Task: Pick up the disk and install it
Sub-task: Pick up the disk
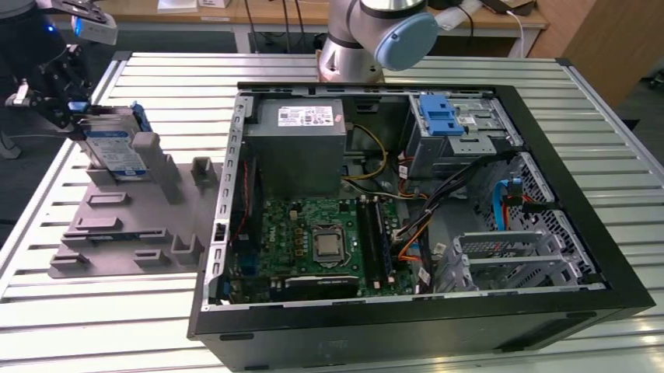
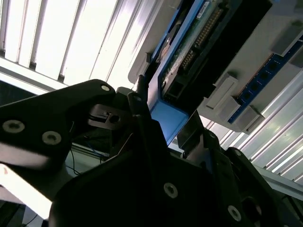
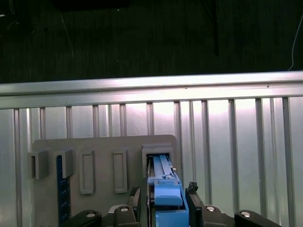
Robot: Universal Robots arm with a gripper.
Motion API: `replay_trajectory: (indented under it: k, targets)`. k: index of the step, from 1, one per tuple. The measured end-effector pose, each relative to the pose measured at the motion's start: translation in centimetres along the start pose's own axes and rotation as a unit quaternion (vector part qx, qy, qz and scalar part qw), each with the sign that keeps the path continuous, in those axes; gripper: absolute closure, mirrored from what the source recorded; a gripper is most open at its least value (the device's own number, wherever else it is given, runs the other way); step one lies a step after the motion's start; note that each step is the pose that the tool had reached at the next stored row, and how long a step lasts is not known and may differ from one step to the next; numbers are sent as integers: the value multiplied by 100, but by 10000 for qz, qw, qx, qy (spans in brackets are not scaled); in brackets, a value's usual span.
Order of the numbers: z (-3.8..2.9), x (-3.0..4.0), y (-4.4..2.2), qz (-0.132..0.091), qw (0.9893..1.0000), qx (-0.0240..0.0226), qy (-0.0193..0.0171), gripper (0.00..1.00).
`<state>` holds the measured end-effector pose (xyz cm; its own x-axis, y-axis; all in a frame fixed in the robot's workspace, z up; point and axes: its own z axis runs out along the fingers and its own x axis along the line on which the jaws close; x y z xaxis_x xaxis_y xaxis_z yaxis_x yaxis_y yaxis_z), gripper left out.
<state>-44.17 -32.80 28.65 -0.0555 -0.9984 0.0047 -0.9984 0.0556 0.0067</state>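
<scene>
Your gripper sits at the exterior view's left, straddling the top edge of the disk; you cannot tell whether it is clamped on it. The disk stands upright in the gray rack on the slatted table, beside the open computer case.

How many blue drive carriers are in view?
1. It holds the disk in the gray holder at the exterior view's left. Others may be hidden.
</scene>
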Motion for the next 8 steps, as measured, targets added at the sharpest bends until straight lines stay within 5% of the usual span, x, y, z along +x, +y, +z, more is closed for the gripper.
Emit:
replay_trajectory:
  k: [8]
  targets:
    - [0, 0, -1, 0, 10000, 0, 0, 60]
